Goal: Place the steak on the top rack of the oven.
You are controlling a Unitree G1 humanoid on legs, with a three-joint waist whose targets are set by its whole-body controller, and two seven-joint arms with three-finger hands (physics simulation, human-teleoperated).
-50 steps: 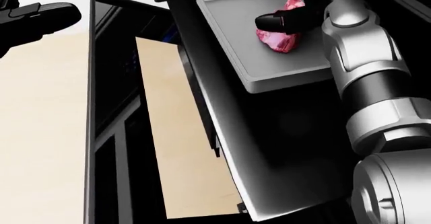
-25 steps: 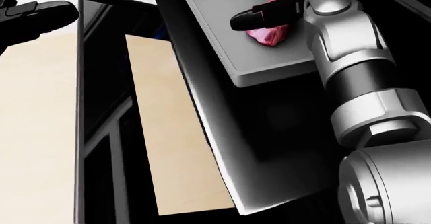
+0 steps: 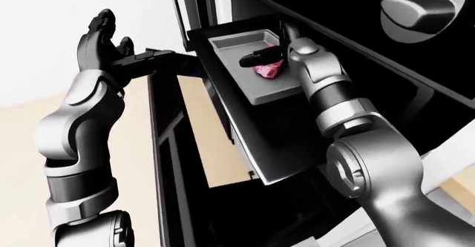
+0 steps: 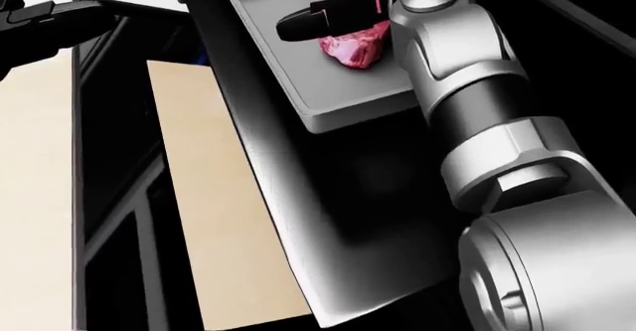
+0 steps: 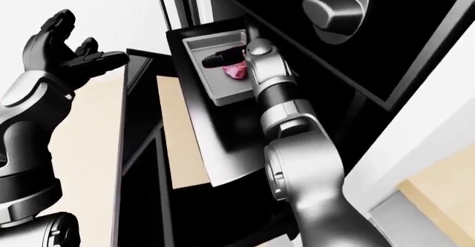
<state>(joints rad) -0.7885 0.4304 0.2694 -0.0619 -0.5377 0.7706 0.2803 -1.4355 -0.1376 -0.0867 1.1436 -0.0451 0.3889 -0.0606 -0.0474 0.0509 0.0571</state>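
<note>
The pink raw steak (image 4: 350,50) lies in a grey metal tray (image 4: 343,103) near the top of the head view. The tray rests on a dark slanted surface of the oven (image 4: 298,212). My right hand (image 4: 328,16) hovers just over the steak. One black finger (image 4: 303,21) stretches straight out to the left past the meat, not curled around it. The rest of that hand is hidden behind my silver forearm (image 4: 457,62). My left hand (image 3: 104,38) is raised at the left of the left-eye view with its fingers spread and holds nothing.
A round silver knob (image 3: 416,8) sits on the black oven panel at upper right. A tall dark frame (image 3: 160,147) stands left of the oven, with a beige panel (image 4: 218,197) showing through. My right upper arm (image 4: 546,271) fills the lower right.
The whole picture has slid left, so the camera moved. The steak keeps its place in the tray. My right finger still stretches straight out over the meat.
</note>
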